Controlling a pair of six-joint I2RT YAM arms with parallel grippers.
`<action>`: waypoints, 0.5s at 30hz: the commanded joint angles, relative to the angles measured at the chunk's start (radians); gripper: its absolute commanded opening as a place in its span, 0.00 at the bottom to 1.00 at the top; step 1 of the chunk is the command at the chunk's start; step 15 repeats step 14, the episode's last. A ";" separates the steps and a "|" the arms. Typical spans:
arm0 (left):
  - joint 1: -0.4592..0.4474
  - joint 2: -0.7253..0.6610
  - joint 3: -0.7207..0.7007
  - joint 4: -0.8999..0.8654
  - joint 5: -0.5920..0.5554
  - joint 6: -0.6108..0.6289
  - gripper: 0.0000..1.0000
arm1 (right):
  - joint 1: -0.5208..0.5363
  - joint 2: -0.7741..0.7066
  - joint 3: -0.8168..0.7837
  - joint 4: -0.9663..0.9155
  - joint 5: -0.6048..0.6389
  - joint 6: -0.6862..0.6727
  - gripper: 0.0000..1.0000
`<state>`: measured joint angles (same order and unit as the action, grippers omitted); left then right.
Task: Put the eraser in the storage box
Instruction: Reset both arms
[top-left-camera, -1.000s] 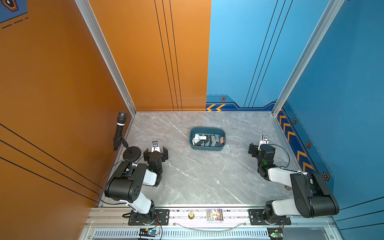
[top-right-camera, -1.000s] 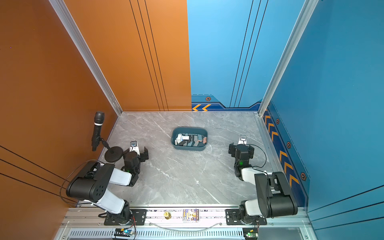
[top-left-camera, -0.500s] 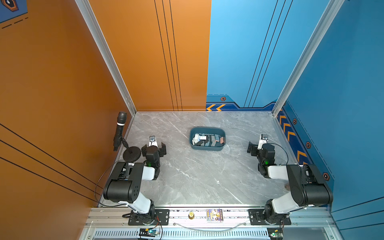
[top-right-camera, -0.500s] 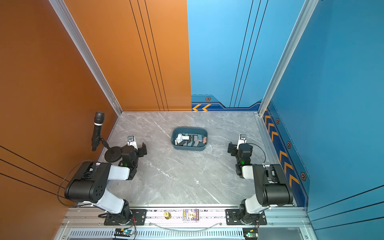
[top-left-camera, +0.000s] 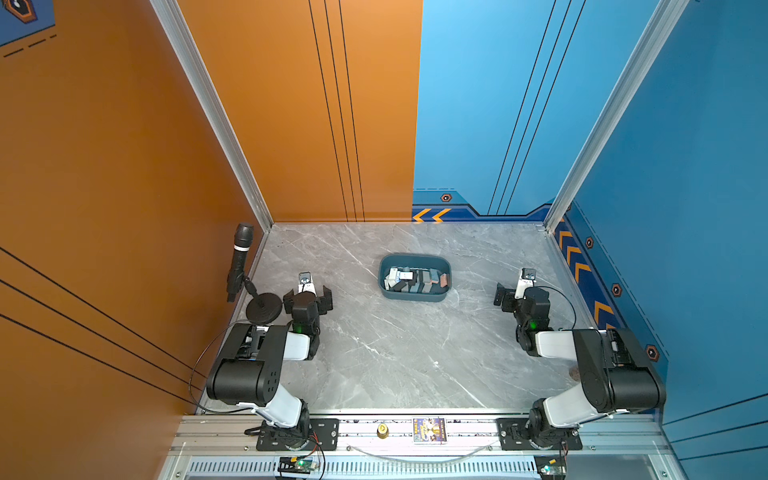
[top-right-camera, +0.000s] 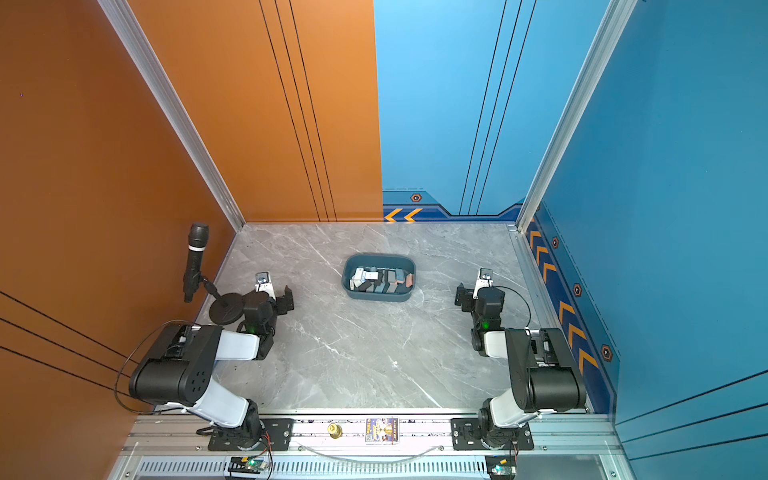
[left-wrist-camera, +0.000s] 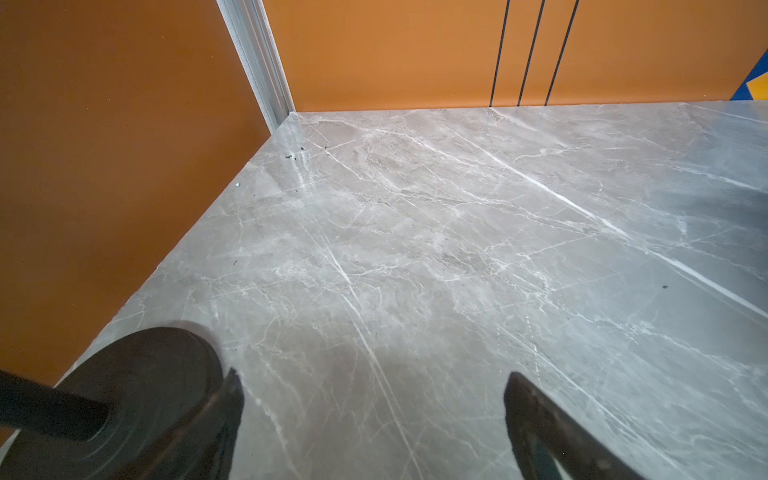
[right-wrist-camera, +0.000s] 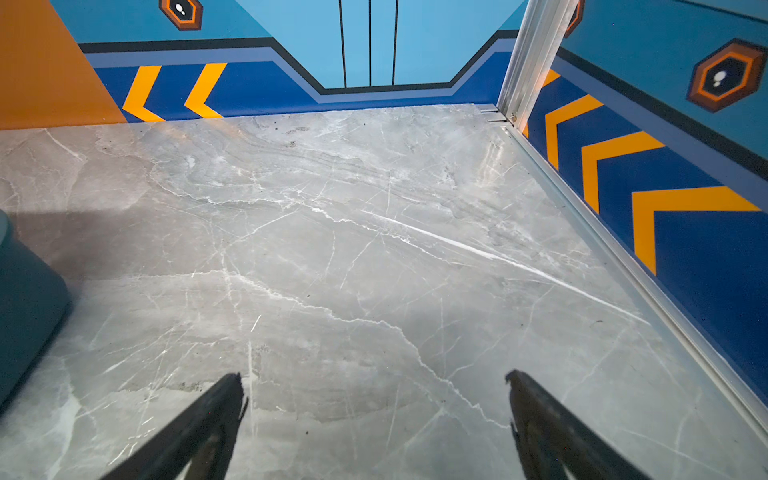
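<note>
While the left pincer and right pincer gape empty, the storage box toward twelve o'clock holds jumbled erasers.

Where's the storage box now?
In both top views the storage box sits on the table, toward the back wall, between the left gripper and right gripper, touching neither.

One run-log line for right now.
left gripper: jaws open, empty | right gripper: jaws open, empty | storage box: erasers inside, neither gripper touching
</note>
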<state>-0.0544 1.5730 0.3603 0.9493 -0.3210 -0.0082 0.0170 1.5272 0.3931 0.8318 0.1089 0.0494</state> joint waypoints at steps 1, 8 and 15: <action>-0.001 -0.012 0.005 -0.006 0.019 -0.012 0.98 | 0.007 0.004 -0.005 0.019 -0.002 0.004 1.00; -0.001 -0.012 0.005 -0.006 0.017 -0.012 0.98 | 0.008 0.004 -0.004 0.016 -0.002 0.004 1.00; -0.001 -0.013 0.006 -0.006 0.019 -0.012 0.98 | 0.008 0.004 -0.007 0.023 -0.002 0.003 1.00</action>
